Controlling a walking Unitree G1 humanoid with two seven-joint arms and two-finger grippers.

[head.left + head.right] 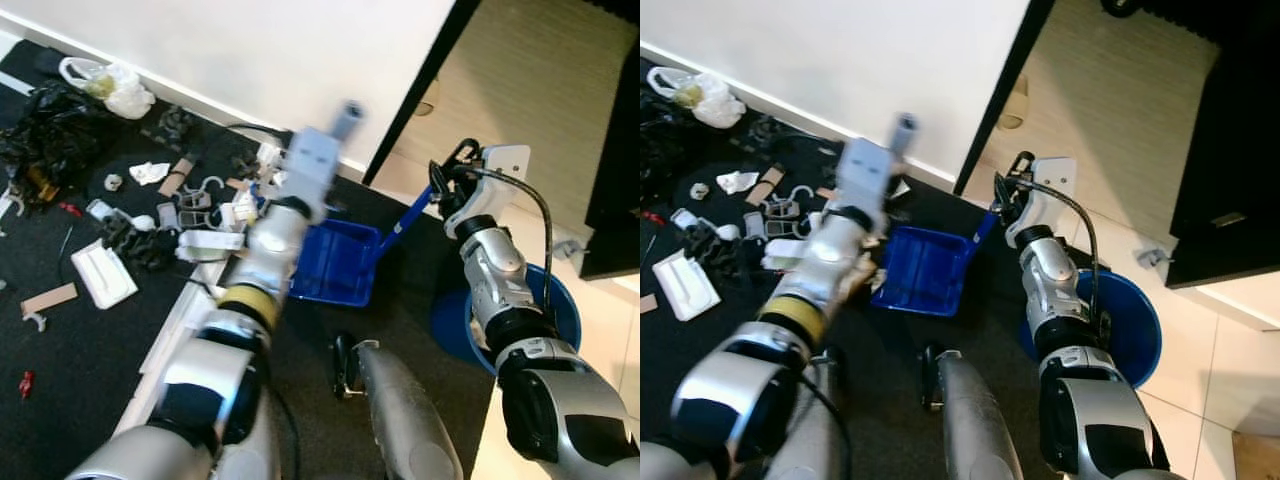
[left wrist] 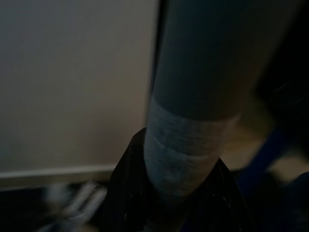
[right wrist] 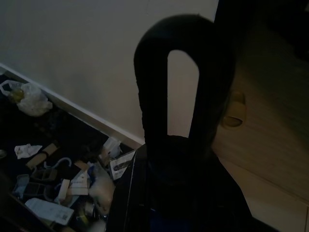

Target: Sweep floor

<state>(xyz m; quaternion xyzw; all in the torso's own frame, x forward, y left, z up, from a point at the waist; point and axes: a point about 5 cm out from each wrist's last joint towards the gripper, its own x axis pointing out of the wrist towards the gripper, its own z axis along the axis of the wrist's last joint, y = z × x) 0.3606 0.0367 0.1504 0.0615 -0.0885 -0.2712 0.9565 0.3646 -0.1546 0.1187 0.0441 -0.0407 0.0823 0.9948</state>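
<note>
Dark carpet (image 1: 80,370), blue dustpan (image 1: 335,262) mouth facing litter, handle slanting up-right, right gripper (image 1: 447,185) clenched around handle.

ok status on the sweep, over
Left gripper shut on broom handle. Right gripper holds dustpan handle. Litter pile unswept beside the dustpan.

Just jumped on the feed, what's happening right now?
Mid-sweep. The left gripper is shut on a grey broom pole; the right gripper holds the blue dustpan's handle. The dustpan sits on the dark floor beside a spread of litter along the white wall.
</note>
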